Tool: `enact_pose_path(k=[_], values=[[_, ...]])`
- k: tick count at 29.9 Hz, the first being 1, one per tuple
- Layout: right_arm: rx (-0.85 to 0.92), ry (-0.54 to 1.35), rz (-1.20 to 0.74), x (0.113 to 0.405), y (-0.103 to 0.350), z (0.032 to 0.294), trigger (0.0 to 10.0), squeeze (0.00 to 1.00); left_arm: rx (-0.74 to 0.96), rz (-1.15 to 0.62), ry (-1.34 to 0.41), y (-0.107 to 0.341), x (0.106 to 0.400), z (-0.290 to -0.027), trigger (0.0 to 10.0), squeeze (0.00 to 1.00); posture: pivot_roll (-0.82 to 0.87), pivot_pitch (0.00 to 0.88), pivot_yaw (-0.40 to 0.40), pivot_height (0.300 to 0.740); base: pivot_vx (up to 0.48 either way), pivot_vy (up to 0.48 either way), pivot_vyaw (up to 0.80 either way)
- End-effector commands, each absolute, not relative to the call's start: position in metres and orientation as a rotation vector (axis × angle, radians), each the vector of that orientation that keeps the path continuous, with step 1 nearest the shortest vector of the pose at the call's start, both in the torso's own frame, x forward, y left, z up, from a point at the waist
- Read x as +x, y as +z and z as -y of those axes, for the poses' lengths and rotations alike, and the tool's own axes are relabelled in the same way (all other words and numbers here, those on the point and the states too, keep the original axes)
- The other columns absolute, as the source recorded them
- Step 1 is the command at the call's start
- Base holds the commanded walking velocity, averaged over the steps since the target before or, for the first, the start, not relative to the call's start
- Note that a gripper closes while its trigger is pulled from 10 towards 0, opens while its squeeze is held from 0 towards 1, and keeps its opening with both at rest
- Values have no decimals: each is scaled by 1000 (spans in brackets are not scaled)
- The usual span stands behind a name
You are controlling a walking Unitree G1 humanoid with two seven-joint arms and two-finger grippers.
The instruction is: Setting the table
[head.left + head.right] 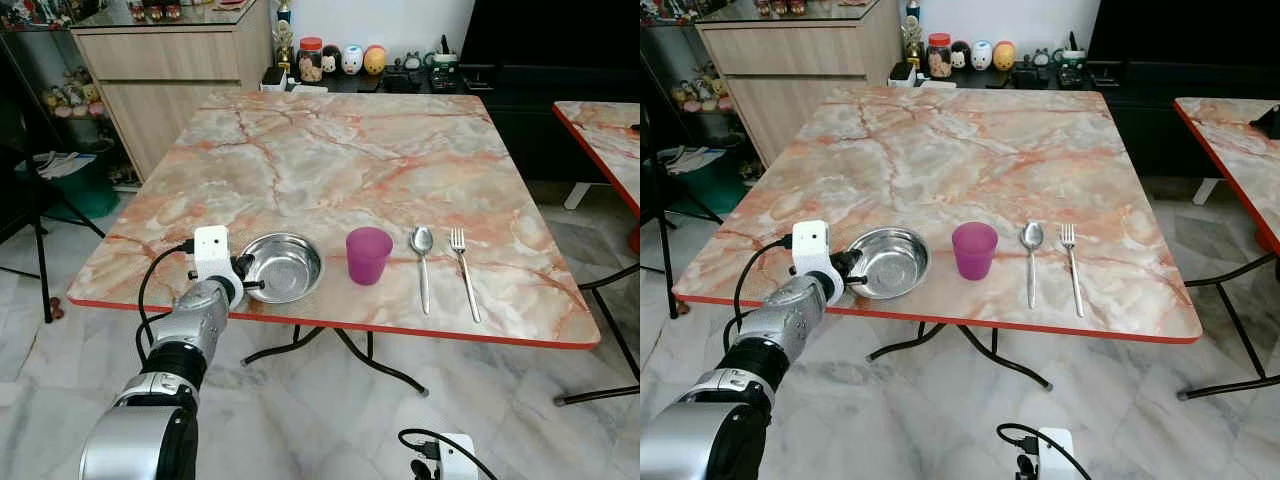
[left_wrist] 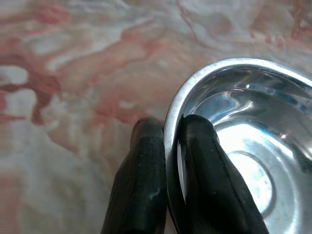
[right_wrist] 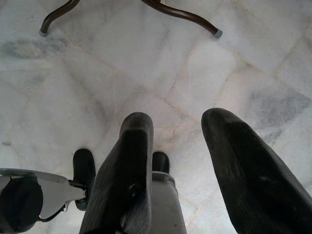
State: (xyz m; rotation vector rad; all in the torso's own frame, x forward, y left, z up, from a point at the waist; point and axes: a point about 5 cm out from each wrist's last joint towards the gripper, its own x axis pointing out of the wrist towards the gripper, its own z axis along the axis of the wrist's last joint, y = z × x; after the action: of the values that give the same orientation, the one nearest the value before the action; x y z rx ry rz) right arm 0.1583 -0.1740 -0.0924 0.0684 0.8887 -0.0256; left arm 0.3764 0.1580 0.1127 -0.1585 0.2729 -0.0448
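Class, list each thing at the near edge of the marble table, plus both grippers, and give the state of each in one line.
Steel bowl: upright, empty, rim pinched by the left gripper.
Purple cup: upright, standing free.
Spoon: lying flat, bowl end away from the edge.
Fork: lying flat, tines away from the edge.
Left gripper: shut on the bowl's rim, one finger inside, one outside.
Right gripper: open, hanging over the floor.
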Motion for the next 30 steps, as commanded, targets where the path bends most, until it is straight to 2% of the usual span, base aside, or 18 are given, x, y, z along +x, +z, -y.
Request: enact_pose_path(k=[1,5,9,10,11,12,13,18,20,23,25,30], values=[[69,-25,-900,157,-93,174,10000,0,-143,-255,-19,116,377,-160,0,0,98,0,-4,740,0,0,0],[67,-27,-898,157,-93,174,10000,0,-158,-186,14,120,377,-163,0,0,93,0,-5,740,0,0,0],[66,-30,-897,157,-93,174,10000,0,-233,-39,30,134,375,-169,0,0,94,0,-5,740,0,0,0],[66,-30,-897,157,-93,174,10000,0,-256,-17,24,137,374,-169,1059,0,94,0,-5,740,0,0,0],[65,-30,-897,156,-93,174,10000,0,-277,19,33,140,373,-171,4510,0,88,0,-3,740,0,0,0],[65,-30,-897,156,-93,174,10000,0,-291,46,40,143,372,-172,4510,0,88,0,-3,740,0,0,0],[63,-30,-897,156,-93,175,10000,0,-357,89,46,147,369,-172,10000,0,84,0,-2,740,0,0,0],[61,-31,-896,156,-93,175,10000,0,-445,154,12,153,365,-167,10000,0,82,0,-8,740,0,0,0],[60,-32,-896,155,-94,176,10000,0,-548,184,22,158,364,-167,10000,0,80,0,-10,740,0,0,0],[59,-33,-897,155,-94,176,10000,0,-603,206,24,162,364,-167,10000,0,76,0,-12,740,0,0,0],[58,-34,-898,154,-94,176,10000,0,-722,250,10,171,363,-166,10000,0,72,0,-13,740,0,0,0],[55,-33,-899,154,-94,177,10000,0,-705,333,-76,193,362,-154,10000,0,72,0,-19,740,0,0,0]])
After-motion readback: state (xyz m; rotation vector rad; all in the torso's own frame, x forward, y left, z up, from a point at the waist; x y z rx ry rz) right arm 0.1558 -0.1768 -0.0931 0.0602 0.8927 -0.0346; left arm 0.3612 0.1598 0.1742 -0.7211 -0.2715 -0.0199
